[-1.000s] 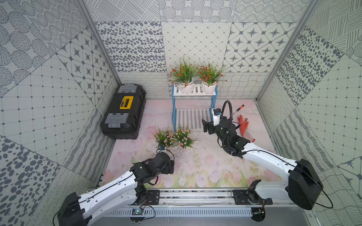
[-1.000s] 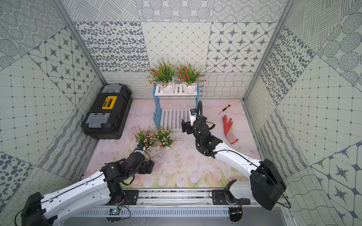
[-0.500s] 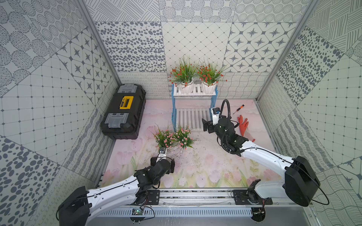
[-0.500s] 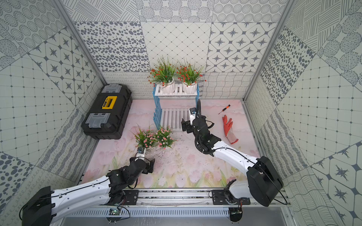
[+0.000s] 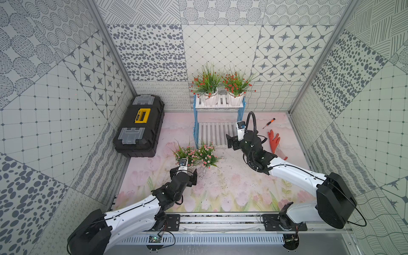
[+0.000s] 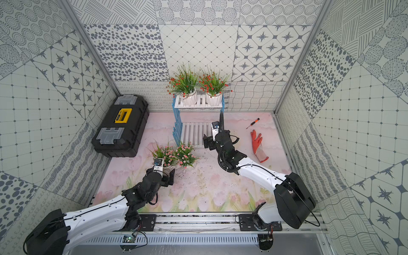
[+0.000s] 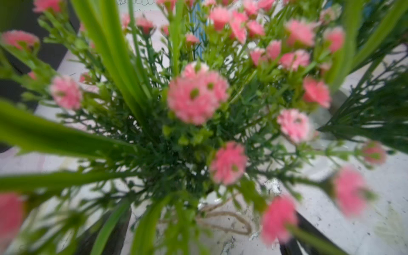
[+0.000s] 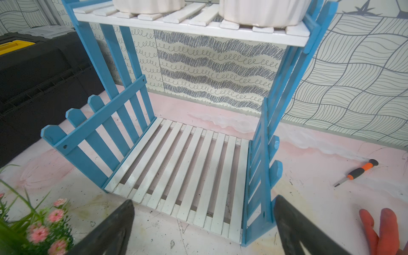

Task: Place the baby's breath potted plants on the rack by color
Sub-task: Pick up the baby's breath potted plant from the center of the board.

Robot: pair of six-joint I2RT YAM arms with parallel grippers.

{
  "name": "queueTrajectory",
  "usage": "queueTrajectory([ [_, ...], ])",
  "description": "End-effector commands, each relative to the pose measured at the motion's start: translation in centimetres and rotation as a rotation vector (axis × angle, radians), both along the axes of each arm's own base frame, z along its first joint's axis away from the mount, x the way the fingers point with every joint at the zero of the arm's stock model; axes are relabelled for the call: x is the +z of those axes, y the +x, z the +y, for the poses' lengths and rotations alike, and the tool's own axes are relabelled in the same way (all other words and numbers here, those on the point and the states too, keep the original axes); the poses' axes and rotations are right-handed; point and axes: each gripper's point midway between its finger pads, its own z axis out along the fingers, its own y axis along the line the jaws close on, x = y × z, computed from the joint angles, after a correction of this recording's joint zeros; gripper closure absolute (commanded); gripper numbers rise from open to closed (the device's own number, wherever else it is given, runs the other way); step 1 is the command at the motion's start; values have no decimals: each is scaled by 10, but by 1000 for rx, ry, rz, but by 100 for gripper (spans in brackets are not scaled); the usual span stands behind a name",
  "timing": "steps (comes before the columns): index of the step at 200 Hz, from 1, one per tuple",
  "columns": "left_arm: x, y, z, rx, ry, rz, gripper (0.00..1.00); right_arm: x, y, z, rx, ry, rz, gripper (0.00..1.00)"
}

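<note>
Though blurred, pink plant's pot (image 7: 229, 241) mostly behind its own foliage.

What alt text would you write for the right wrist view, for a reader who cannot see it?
The rack fills the middle, its lower shelf bare between blue frames, with two white pots on the upper shelf. The open right gripper faces it; a toolbox and pink plant lie to one side, a screwdriver and glove to the other.
</note>
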Motion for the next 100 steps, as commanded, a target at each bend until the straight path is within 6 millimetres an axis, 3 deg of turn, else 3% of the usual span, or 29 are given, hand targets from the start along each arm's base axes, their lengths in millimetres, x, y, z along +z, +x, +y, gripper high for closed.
queueTrajectory([
  [1, 26, 18, -23, -80, -25, -109, 1, 17, 6, 0, -10, 24, -52, 2],
  [100, 17, 41, -11, -1, -34, -146, 1, 15, 6, -1, -4, -10, -60, 2],
])
